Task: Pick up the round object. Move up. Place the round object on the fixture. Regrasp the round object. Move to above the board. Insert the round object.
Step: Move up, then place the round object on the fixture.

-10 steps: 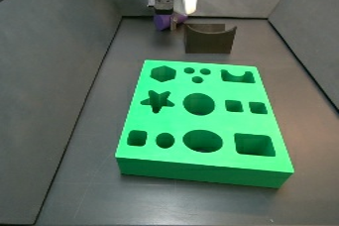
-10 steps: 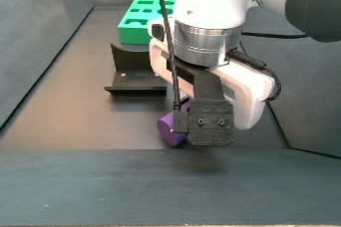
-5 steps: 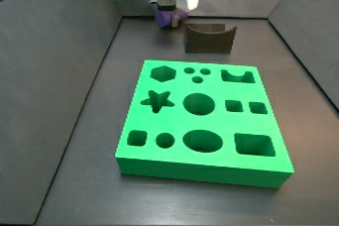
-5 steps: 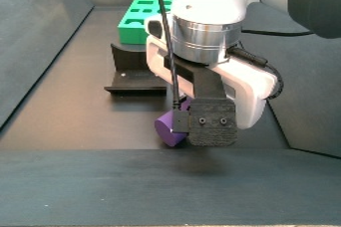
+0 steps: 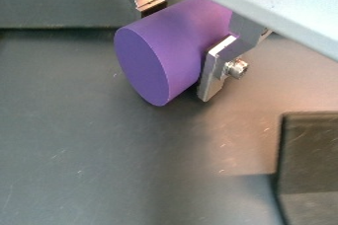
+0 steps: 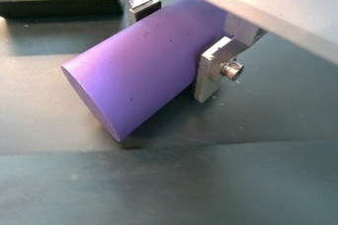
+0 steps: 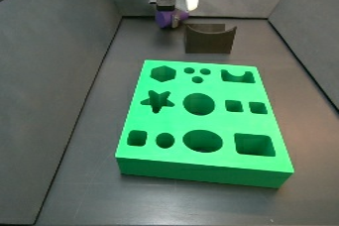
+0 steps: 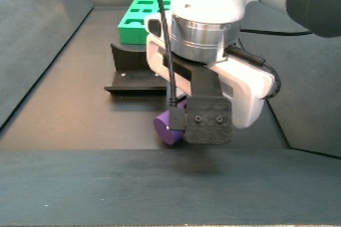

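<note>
The green board (image 7: 203, 123) fills the middle of the dark floor, its star, hexagon, circle and square holes all empty. Beyond its far edge, well apart from it, stands the fixture (image 7: 208, 39), a small dark block with a curved notch in its top. Just left of the fixture, at the far end of the floor, the gripper (image 7: 167, 14) hangs with the round object (image 7: 166, 17) between its fingers.

Both wrist views show the silver finger plates pressed against opposite sides of the purple peg (image 6: 145, 66), so the grasp is a firm pinch across its curved wall. The peg lies roughly level, one flat end facing the camera (image 5: 156, 63). In a side view it sits low (image 8: 166, 124), and whether it has quite cleared the floor is hard to judge from that angle.

The step in hand looks like the lift. It should go straight up, keeping the pinch steady so the smooth peg does not roll or slide in the pads, and gain enough height to pass over the fixture's walls before moving right.

The peg is a plain, smooth, matte purple cylinder with clean round ends and no markings.
</note>
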